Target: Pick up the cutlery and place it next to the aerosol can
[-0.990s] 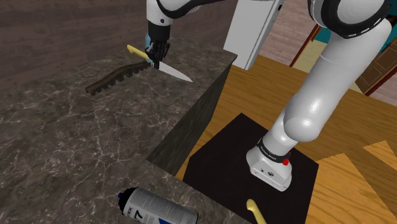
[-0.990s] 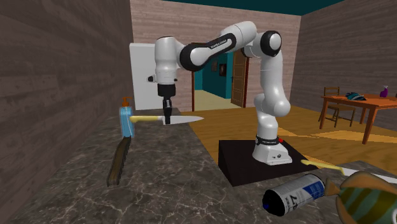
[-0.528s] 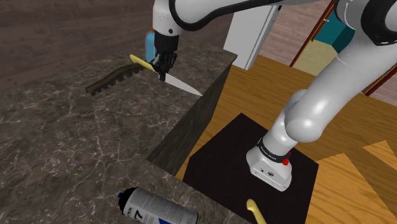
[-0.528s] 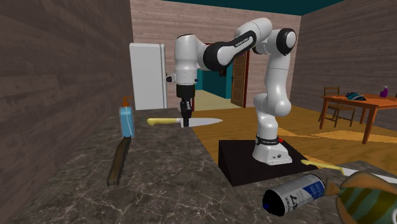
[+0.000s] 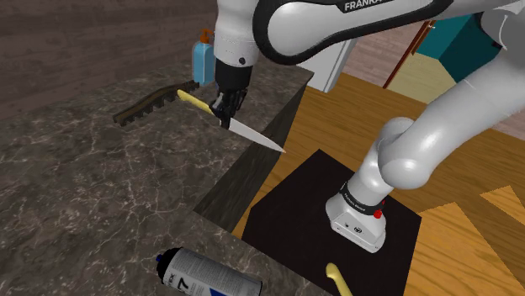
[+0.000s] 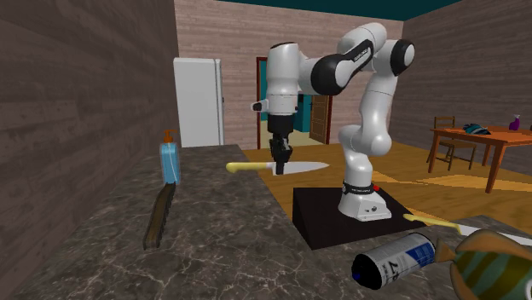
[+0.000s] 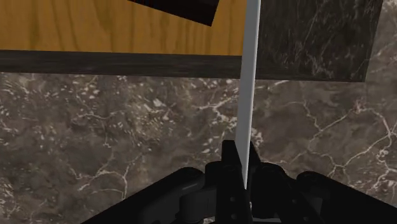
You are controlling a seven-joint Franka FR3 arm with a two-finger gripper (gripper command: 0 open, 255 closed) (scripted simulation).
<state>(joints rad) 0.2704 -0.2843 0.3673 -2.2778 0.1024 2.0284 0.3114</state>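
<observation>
Gripped tight btw jaws: knife (image 5: 248,132), at blade/handle joint, up off tabletop (image 5: 92,185). Pickup done, by the look; left to do: carry + set down next to aerosol can (image 5: 198,276). Well apart from can, at tabletop's far end from it. Yellow handle, pale grey pointed blade

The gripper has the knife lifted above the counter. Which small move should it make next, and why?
Probably carry the knife, kept lifted, across the counter toward the aerosol can. The gripper is shut on the knife near its yellow handle, and the can lies on its side well away at the counter's near end, so lowering here would miss the goal.
</observation>
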